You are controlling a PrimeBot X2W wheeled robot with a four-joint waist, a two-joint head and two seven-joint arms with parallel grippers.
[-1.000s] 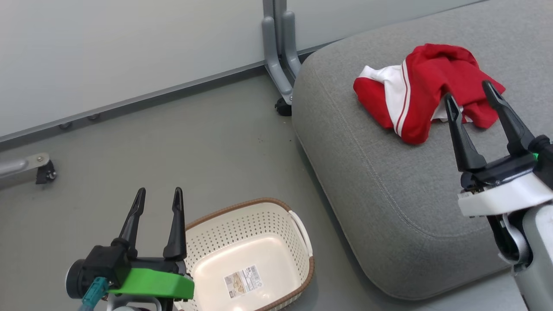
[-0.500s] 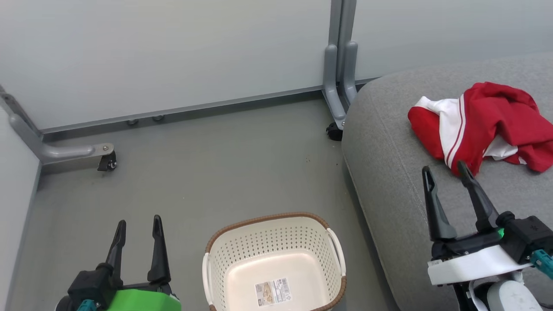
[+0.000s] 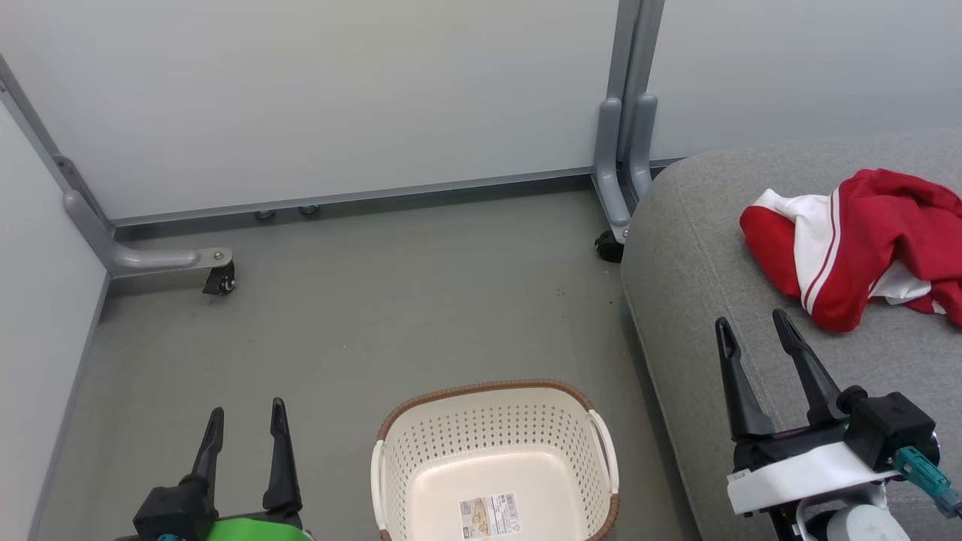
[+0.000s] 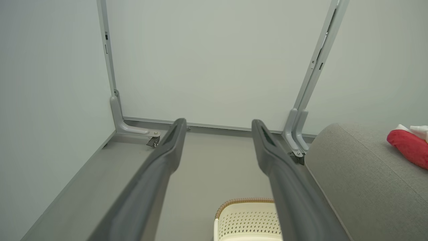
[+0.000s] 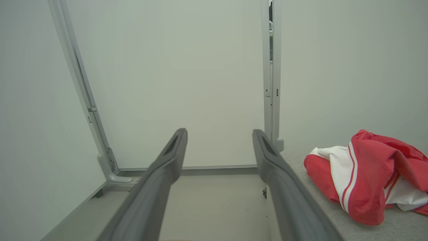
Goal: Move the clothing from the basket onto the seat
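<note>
The red and white clothing (image 3: 857,244) lies crumpled on the grey seat (image 3: 699,300) at the right; it also shows in the right wrist view (image 5: 364,177) and at the edge of the left wrist view (image 4: 409,147). The cream basket (image 3: 492,466) with a brown rim stands on the floor at the bottom centre, holding only a label sticker (image 3: 489,515). My right gripper (image 3: 753,329) hangs open over the seat's front part, short of the clothing, with nothing between its fingers. My left gripper (image 3: 247,416) is open over the floor, left of the basket (image 4: 245,217).
Pale partition panels close off the back and left. Grey metal feet with castors stand on the floor at the left (image 3: 161,261) and beside the seat's corner (image 3: 618,210). Bare grey floor (image 3: 376,300) lies between the panels and the basket.
The camera has swung left and the whole picture has shifted. The right gripper has drawn back from the clothing toward the seat's front. The left gripper sits lower in the picture.
</note>
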